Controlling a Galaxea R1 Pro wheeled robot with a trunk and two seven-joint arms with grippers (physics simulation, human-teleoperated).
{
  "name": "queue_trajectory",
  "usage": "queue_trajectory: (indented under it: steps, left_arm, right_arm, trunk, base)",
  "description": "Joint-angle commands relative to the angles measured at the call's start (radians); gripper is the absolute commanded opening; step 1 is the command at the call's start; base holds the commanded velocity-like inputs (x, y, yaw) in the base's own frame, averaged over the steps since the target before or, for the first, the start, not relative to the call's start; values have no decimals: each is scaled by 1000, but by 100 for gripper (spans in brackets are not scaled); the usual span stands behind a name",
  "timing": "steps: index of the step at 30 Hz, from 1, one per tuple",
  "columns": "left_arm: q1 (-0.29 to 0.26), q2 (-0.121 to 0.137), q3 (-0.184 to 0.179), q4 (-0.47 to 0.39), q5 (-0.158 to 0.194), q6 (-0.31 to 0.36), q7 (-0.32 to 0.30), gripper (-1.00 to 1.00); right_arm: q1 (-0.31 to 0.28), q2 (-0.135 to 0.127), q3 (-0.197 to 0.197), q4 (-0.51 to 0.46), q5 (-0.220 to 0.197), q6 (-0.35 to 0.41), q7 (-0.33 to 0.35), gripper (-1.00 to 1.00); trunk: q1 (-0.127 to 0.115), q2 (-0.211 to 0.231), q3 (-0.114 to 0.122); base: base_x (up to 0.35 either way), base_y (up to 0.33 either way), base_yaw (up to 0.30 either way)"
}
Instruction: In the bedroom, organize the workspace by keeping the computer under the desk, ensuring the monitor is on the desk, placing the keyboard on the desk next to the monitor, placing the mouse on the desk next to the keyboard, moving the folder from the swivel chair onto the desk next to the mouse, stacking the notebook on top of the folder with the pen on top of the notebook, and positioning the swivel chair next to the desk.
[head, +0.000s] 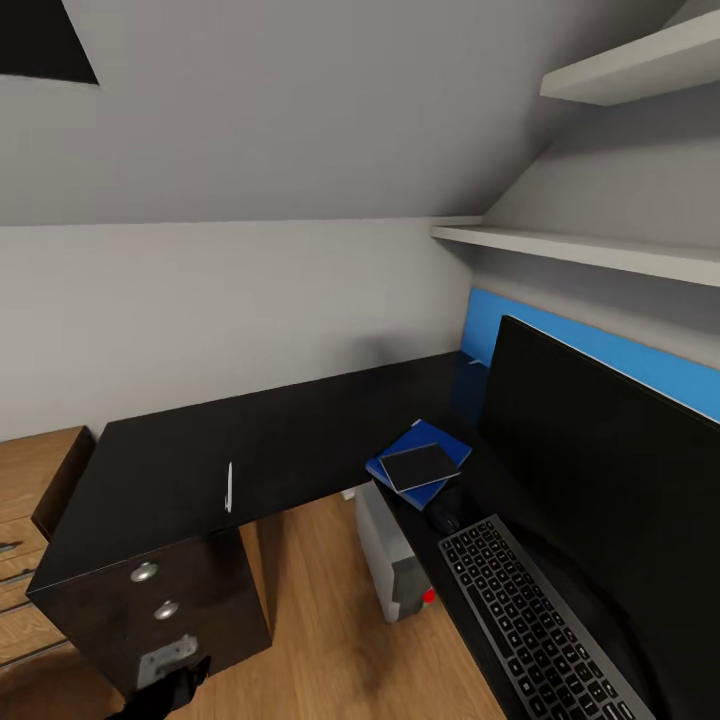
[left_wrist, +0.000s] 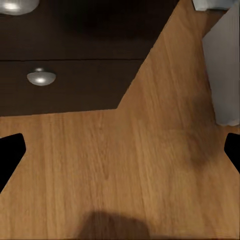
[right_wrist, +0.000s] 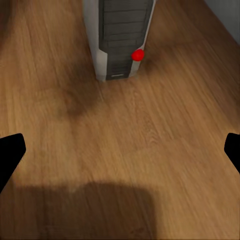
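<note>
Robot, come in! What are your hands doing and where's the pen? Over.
Both grippers open, empty, over wood floor. Thin white pen lies alone on glossy black desk, apart from dark notebook stacked on bright-blue folder. Nothing blocking it.

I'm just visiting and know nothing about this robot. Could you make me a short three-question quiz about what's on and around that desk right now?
1. True or false: the pen lies on top of the notebook.
2. What does the notebook rest on? A) the keyboard B) the folder C) the floor
3. Fill in: the computer stands on the floor under the ____.

Key: 1 false, the pen lies apart on the desk; 2 B; 3 desk.
</note>
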Motion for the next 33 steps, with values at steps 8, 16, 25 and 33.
queue_trajectory:
  steps: [8,16,25,33]
  left_arm:
    - [81,-42,-7,20,6,-161,-3,100]
    - [186,-69,-6,22,10,-329,1,100]
    - [235,-86,-3,22,14,-343,4,100]
    - [238,-88,-2,22,61,-343,5,100]
  right_arm:
    - [-6,1,8,-51,-2,0,-9,100]
    - [-56,6,3,-62,-8,14,-11,100]
    - [-65,7,3,-61,-8,1,-6,100]
    - [-65,8,-42,-56,-9,3,-9,100]
  trunk:
    - [0,-1,-1]
    - [0,-1,-1]
    - [0,-1,-1]
    - [0,-1,-1]
  base:
    - [0,0,0]
    - [0,0,0]
    - [0,0,0]
    - [0,0,117]
